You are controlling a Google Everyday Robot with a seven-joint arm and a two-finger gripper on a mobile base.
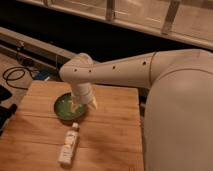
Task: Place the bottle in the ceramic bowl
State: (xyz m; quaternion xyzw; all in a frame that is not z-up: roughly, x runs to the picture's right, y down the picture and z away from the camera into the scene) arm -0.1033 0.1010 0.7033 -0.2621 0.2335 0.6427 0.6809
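So, bottle (69,144): I count one, slim, cream, white cap, lying on the table (115,131).
Bowl (60,106): one, green.
Claw (84,105): one, spread wide and empty, over the table beside the bowl.

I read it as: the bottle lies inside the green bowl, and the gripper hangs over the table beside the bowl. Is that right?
Not quite. The camera view shows the bottle lying on the wooden table, on the camera's side of the green bowl, not inside it. The rest holds: the gripper hangs over the table beside the bowl, open and holding nothing.
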